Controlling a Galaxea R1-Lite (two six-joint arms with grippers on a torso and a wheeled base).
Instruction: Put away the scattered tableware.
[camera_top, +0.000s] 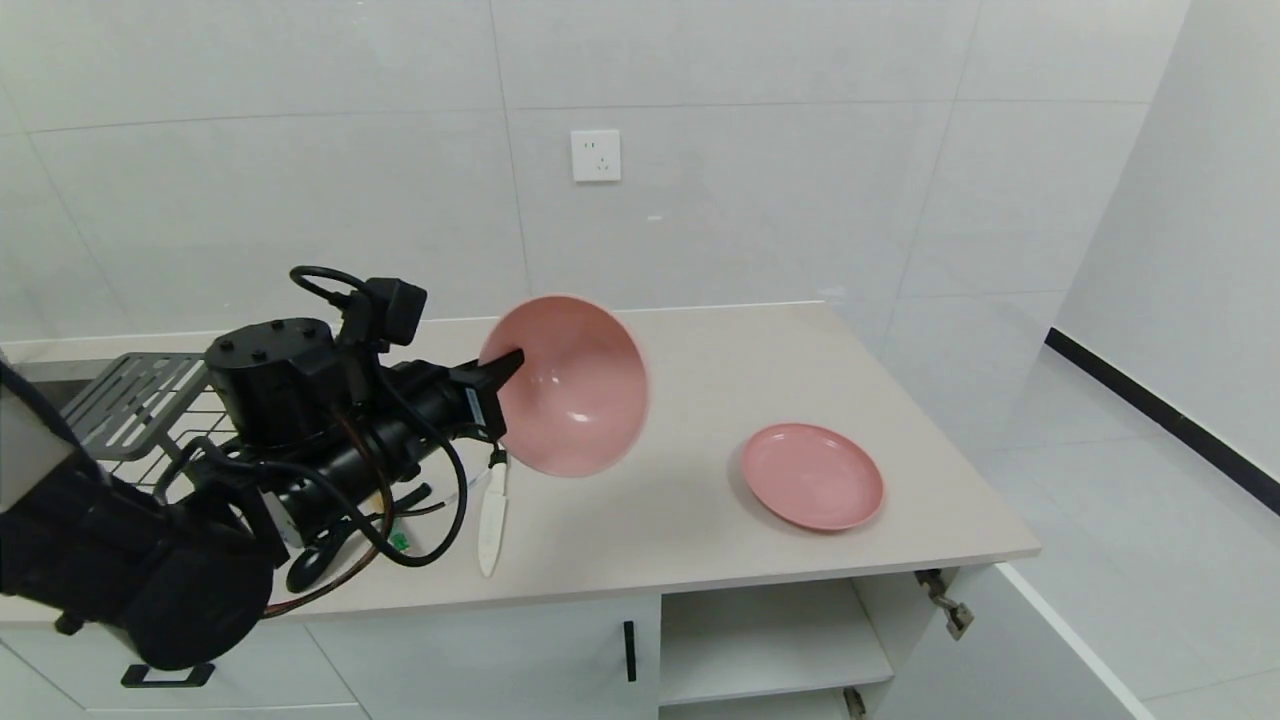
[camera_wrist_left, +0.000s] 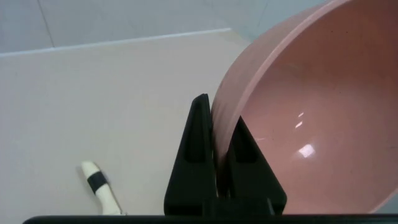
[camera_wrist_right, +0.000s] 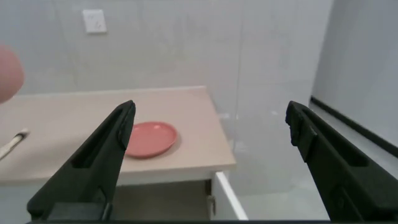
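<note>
Above the counter (camera_top: 720, 360), the left gripper (camera_top: 508, 370) pinches the rim of the pink bowl (camera_top: 580, 390), tipped on its side. The right gripper (camera_wrist_right: 209, 111) is wide open, holding nothing.

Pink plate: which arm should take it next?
Likely right. The right gripper is open, empty and facing the pink plate; the left gripper is shut on the pink bowl.

Pink bowl (camera_wrist_left: 311, 106) cropped in left wrist view, rack (camera_top: 135, 388) partly hidden
</note>
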